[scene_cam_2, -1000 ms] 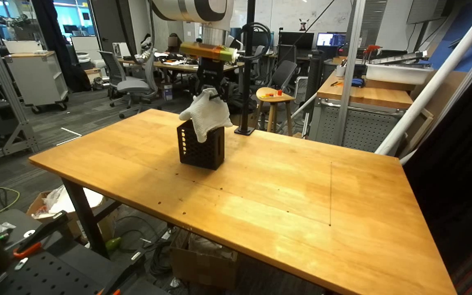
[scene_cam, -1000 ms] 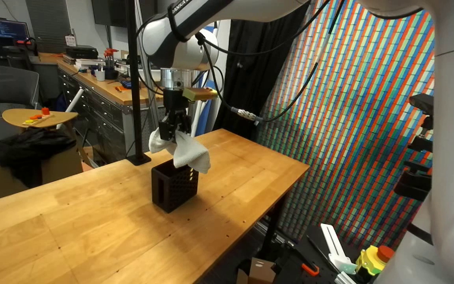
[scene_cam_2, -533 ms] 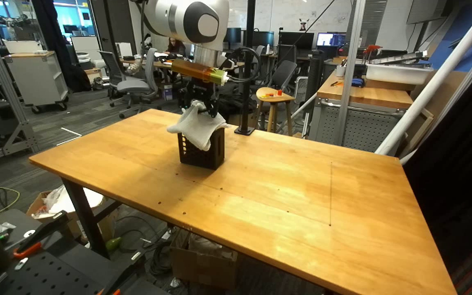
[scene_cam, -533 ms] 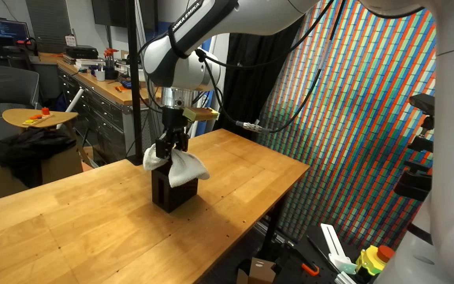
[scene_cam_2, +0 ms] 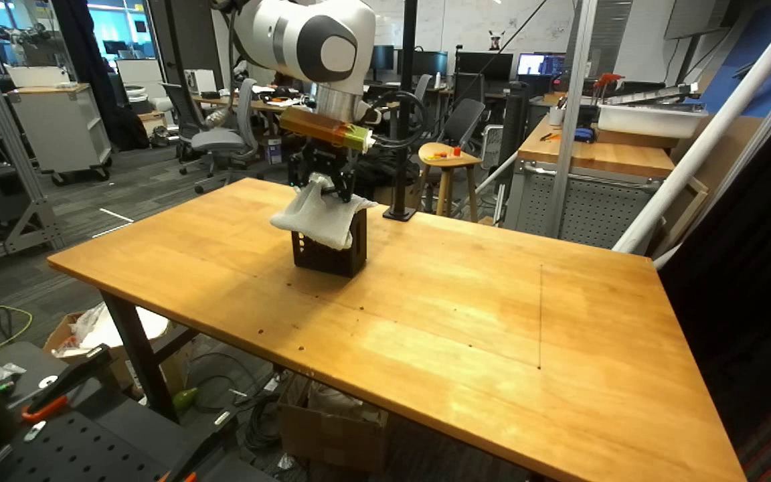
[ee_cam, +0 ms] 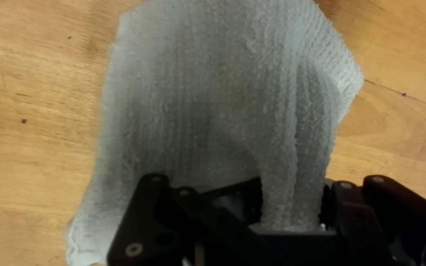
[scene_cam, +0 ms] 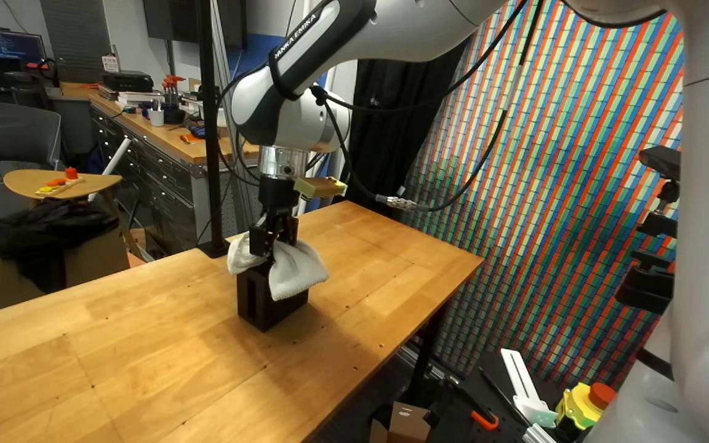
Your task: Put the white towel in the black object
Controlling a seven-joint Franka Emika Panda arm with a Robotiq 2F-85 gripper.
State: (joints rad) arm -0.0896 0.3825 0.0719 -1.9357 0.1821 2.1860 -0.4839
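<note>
The black object is a crate-like box [scene_cam: 255, 301] standing upright on the wooden table; it also shows in an exterior view [scene_cam_2: 329, 260]. My gripper [scene_cam: 276, 243] points down just above the box, also in an exterior view [scene_cam_2: 323, 189]. It is shut on the white towel [scene_cam: 296, 274], with a thick fold pinched between its fingers in the wrist view [ee_cam: 290, 199]. The towel [scene_cam_2: 315, 217] bunches out on both sides and drapes over the box's top and upper side. It hides the box's opening. In the wrist view, the towel [ee_cam: 205, 92] fills the middle and the box cannot be made out.
A black upright pole [scene_cam: 210, 154] stands at the table's edge near the box, also in an exterior view [scene_cam_2: 402, 194]. The wooden table [scene_cam_2: 466, 301] extends around the box. A small stool [scene_cam_2: 449, 157] and a workbench [scene_cam: 145, 135] stand beyond the table.
My gripper has moved down with the towel still held. The towel sits lower and covers more of the box's upper side. The box has not moved.
</note>
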